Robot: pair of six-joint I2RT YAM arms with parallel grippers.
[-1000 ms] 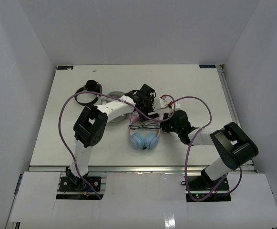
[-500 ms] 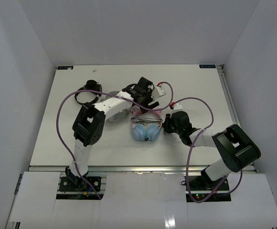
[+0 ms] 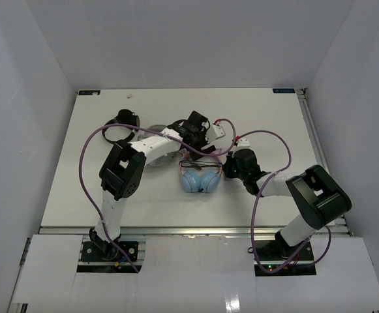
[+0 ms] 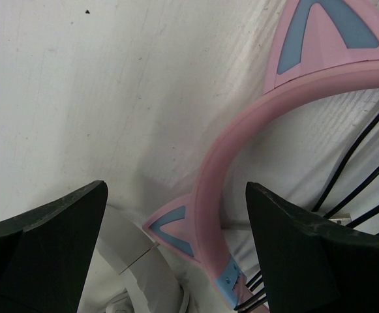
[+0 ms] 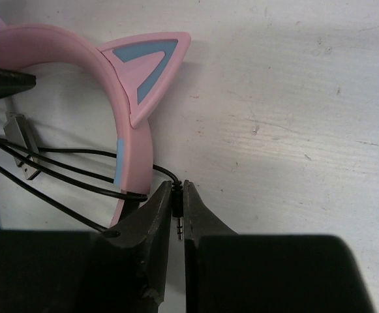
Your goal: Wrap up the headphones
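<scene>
The headphones [image 3: 200,178] lie mid-table, light blue ear cups nearest the arms, pink cat-eared headband [image 4: 210,176] farther back. Several turns of the thin dark cable [image 5: 59,171] cross the band. My left gripper [image 4: 176,189] stands open and straddles the headband near one cat ear, apart from it. In the top view the left gripper [image 3: 194,145] hovers at the band's far side. My right gripper [image 5: 178,190] is shut on the cable's plug [image 5: 179,210] just right of the headband [image 5: 121,85]. The right gripper [image 3: 226,171] sits at the headphones' right side.
Grey-white headphones [image 4: 143,274] lie right beside the pink band under my left fingers, also seen left of it as the grey-white headphones [image 3: 158,135]. Small black headphones [image 3: 122,121] sit at the back left. Purple arm cables [image 3: 85,163] loop over the table.
The headphones shifted away from the arms a second ago and now lie still. My right jaws have closed onto the cable plug. The left gripper shifted slightly sideways at the headband.
</scene>
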